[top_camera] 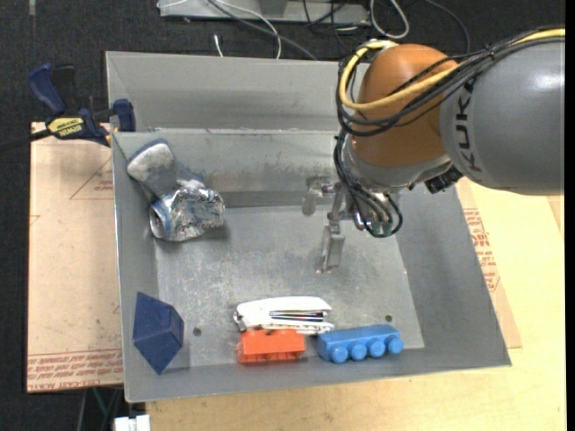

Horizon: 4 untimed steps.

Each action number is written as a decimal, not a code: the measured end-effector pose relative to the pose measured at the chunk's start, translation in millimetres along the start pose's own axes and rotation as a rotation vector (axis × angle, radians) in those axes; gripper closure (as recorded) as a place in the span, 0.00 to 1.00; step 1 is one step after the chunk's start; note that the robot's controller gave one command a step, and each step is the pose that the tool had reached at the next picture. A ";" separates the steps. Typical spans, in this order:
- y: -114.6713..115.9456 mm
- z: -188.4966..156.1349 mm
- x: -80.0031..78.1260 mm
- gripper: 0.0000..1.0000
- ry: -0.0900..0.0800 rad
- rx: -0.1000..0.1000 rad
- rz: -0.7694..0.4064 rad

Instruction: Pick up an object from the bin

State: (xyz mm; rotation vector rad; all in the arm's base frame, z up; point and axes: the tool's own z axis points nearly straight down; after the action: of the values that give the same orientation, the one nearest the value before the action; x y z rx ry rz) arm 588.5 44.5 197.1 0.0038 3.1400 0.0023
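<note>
Gripper (329, 260) is hanging over bare floor around the middle of the bin (225, 259). It isn't sitting over any item and nothing is showing in it. Can't tell from this angle whether it's released or clenched, so I'm not calling it. I'm judging the white stapler-shaped piece (283, 312) as the nearest candidate. It's lying toward the view's bottom from the gripper and slightly to the view's left, near the front wall and clearly apart from the gripper. Its long axis is running left-right in the view, roughly parallel to that wall; which end is the head I can't tell. The orange block (271, 345) is sitting right against it on the wall side, touching or nearly so. The blue studded brick (359, 344) is lying just beside the orange block to the view's right, also running left-right. The crumpled foil lump (184, 212) and grey stone-like lump (148, 160) are sitting together in the far-left corner, and the dark blue folded piece (157, 330) is in the near-left corner. So the coming move is probably calling for travel toward the view's bottom, then descent, closing across the white piece's short width. The likely risk is the orange block crowding the wall side and leaving little room there.
</note>
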 end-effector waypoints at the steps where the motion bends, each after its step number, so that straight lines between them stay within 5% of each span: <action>1: 0.0 0.0 0.0 0.00 0.000 0.000 0.000; 2: -1.9 62.7 10.8 0.00 0.005 -0.001 -0.054; 3: 5.3 70.4 11.4 1.00 -0.011 -0.001 -0.011; 4: 5.3 70.3 11.4 1.00 -0.011 -0.001 -0.011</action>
State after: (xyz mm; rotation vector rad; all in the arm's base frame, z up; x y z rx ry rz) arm 577.3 49.9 126.7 -0.0138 3.1293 0.0044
